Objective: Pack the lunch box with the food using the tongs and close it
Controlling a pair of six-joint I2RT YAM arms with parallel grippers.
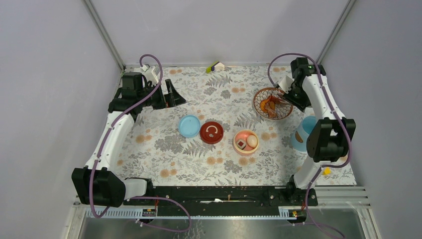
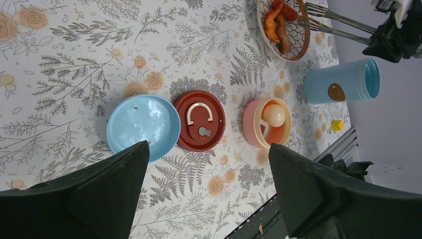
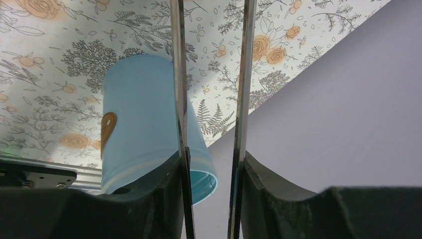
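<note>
1. Top external: the right gripper point(image 1: 291, 94) hangs over the patterned dish point(image 1: 256, 104). The salmon bowl point(image 1: 235, 145), with the egg point(image 1: 252, 141) in it, sits well apart.
2. Left wrist: the left gripper point(image 2: 208, 149) is spread wide, with the light-blue disc point(image 2: 142, 124) just past one finger.
3. Right wrist: the right gripper clamps the tongs point(image 3: 180, 99), held narrow. The light-blue shell point(image 3: 139, 124) stands upright behind them.

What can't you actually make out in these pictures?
- Tongs tips: right wrist view, cut off by the top edge.
- Blue shell: top view, partly hidden behind the right arm.
- Small object at the very back: top view, too small to identify.
</note>
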